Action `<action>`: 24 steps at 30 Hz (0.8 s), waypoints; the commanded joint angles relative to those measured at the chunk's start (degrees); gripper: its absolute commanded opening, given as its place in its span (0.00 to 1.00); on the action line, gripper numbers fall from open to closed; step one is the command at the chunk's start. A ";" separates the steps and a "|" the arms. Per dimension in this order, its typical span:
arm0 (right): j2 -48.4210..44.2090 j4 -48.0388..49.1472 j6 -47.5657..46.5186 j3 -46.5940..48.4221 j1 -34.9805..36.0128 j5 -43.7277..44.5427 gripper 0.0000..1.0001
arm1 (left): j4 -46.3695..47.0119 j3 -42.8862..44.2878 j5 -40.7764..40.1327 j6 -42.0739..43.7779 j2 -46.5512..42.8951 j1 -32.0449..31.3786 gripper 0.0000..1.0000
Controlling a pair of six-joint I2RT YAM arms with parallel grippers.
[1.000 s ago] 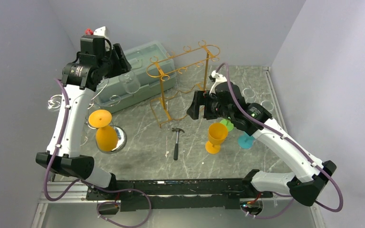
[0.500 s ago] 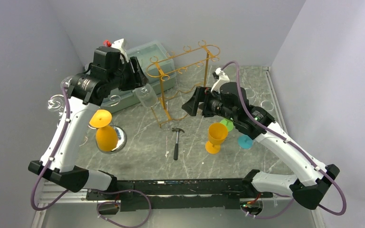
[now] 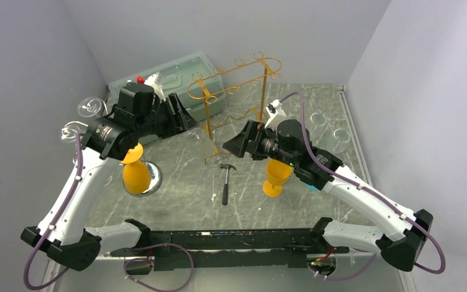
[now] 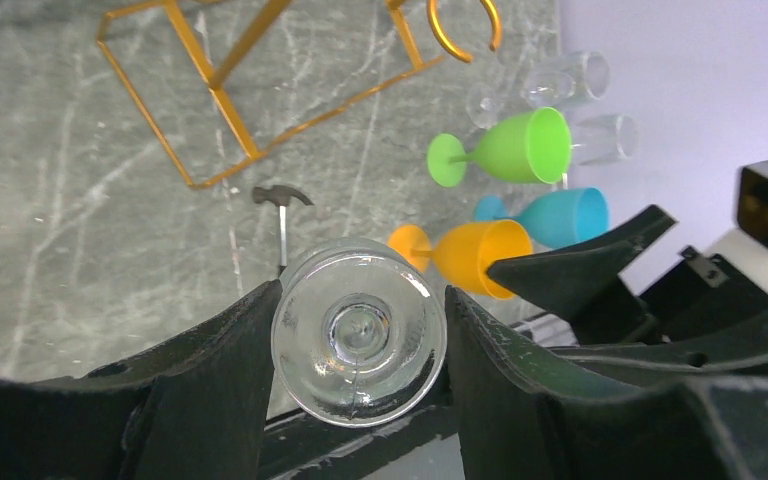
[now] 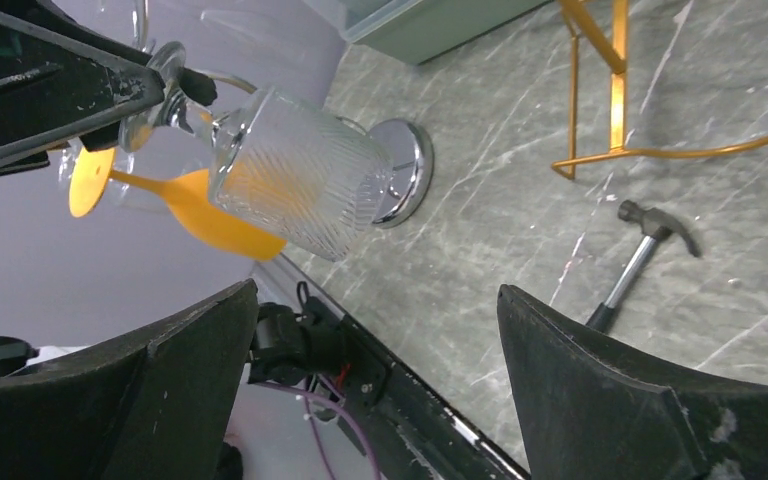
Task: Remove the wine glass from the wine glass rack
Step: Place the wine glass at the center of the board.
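Note:
The wine glass (image 4: 358,333) is clear with a ribbed bowl (image 5: 300,185). My left gripper (image 4: 360,300) is shut on it, and the bowl sticks out past the fingers. It hangs in the air left of the gold wire wine glass rack (image 3: 237,91), free of it. In the top view the left gripper (image 3: 185,121) is beside the rack's left leg. My right gripper (image 3: 228,146) is open and empty, in front of the rack and pointing left at the held glass. The right wrist view shows wide-apart fingers (image 5: 190,380) below the glass.
A hammer (image 3: 225,182) lies on the table in front of the rack. An orange goblet (image 3: 276,173) stands under the right arm, with green (image 4: 510,150) and teal (image 4: 550,215) goblets beside it. Another orange goblet (image 3: 135,173) hangs upside down above a silver disc. A clear bin (image 3: 176,70) sits at the back left.
The left arm has carried the wine glass from over the bin rightward and down toward the rack's front. The right gripper has swung left and forward toward it.

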 commanded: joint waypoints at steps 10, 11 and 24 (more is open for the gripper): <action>-6.76 21.75 14.00 -12.86 1.64 -1.56 0.93 | 22.84 -16.44 8.26 -21.08 -10.68 -0.90 0.53; -7.01 23.02 14.94 -13.66 1.72 -1.81 0.93 | 23.84 -17.19 8.34 -22.13 -11.12 -0.95 0.53; -6.86 38.41 23.30 -18.70 1.73 -4.90 0.69 | 34.32 -25.46 10.47 -34.68 -15.70 -0.99 0.53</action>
